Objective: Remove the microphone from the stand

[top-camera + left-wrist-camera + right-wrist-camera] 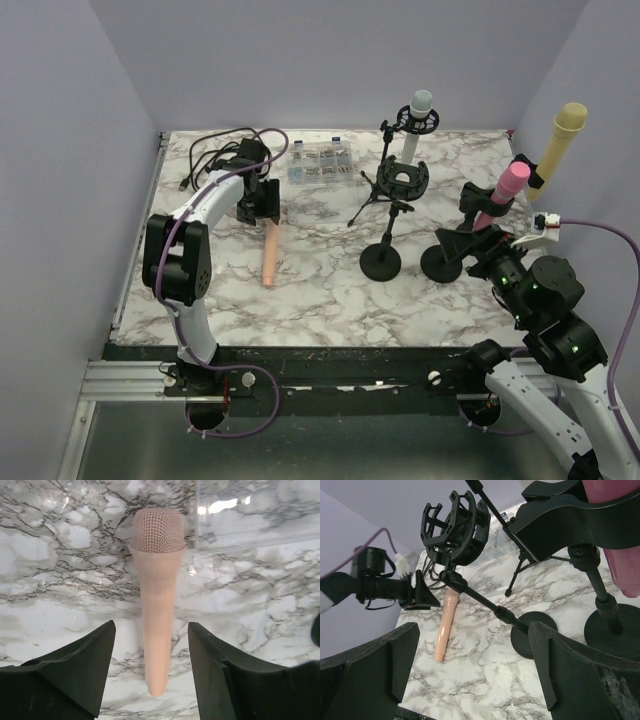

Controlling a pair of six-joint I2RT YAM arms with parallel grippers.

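A peach microphone (271, 255) (157, 605) (445, 625) lies flat on the marble table, its mesh head pointing to the back. My left gripper (263, 212) (150, 626) hangs just over its handle, open, with a gap between each finger and the handle. The black stand (381, 262) in the middle has an empty shock mount (402, 180) (451, 527). My right gripper (478, 243) (472, 630) stands open with nothing in it, high beside the stand (441, 265) holding a pink microphone (506, 192) (619, 560).
A grey microphone (421, 104) sits on a tripod stand at the back. A yellow microphone (563, 135) is clipped up at the right wall. A clear parts box (320, 165) and black cables (210, 155) lie at the back left.
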